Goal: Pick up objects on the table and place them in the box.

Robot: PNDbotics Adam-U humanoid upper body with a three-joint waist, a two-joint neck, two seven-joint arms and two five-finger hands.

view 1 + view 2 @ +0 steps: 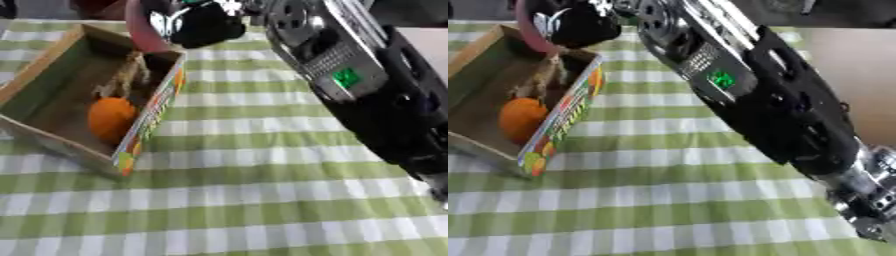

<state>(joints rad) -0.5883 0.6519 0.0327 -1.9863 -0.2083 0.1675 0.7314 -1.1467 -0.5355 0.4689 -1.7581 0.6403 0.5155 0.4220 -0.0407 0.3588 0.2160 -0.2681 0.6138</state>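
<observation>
Black right hand point(203, 24) curled round a pink rounded object point(140, 27) above the open cardboard box's point(149, 114) far corner.
What the pink thing is stays unclear, mostly hidden by fingers. An orange round fruit point(110, 118) lies in the box on the green-checked tablecloth point(262, 200).

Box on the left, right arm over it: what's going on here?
The right hand is at the far corner of the cardboard box, holding a pinkish-red object at the rim. An orange and a brownish item already lie inside. The left hand is out of view.
</observation>
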